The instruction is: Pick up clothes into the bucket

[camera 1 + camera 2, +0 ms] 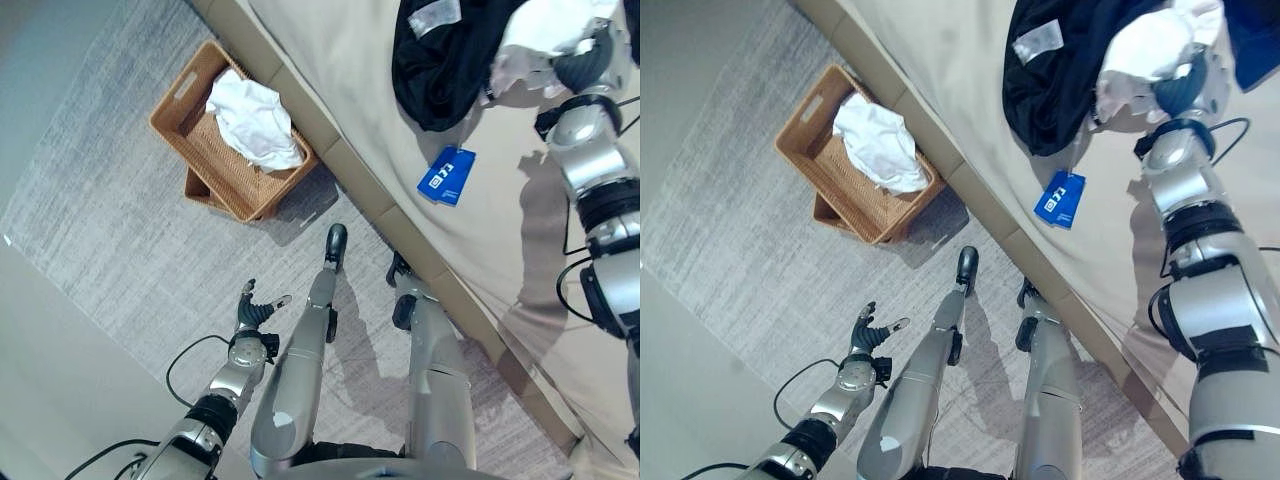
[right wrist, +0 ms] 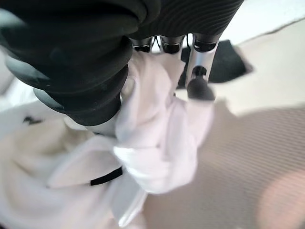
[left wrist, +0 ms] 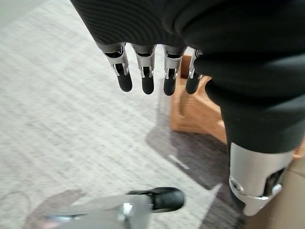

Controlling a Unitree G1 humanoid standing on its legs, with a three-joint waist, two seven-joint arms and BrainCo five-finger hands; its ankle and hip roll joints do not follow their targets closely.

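Observation:
A woven brown basket [image 1: 190, 135] stands on the grey carpet beside the bed, and a crumpled white garment [image 1: 255, 120] lies in it. On the beige bed [image 1: 330, 60] lies a black garment [image 1: 440, 60]. My right hand [image 1: 585, 65] reaches over the bed with its fingers [image 2: 198, 81] curled into a bunched white garment [image 2: 157, 143], which it grips just beside the black one. My left hand [image 1: 255, 310] hangs low over the carpet, apart from the basket [image 3: 195, 112]. Its fingers [image 3: 143, 71] are straight and hold nothing.
A blue tag [image 1: 447, 176] lies on the bed near its edge, below the black garment. The bed's padded side rail [image 1: 350, 170] runs diagonally between the basket and the mattress. Grey carpet [image 1: 110, 240] spreads to the left of the basket.

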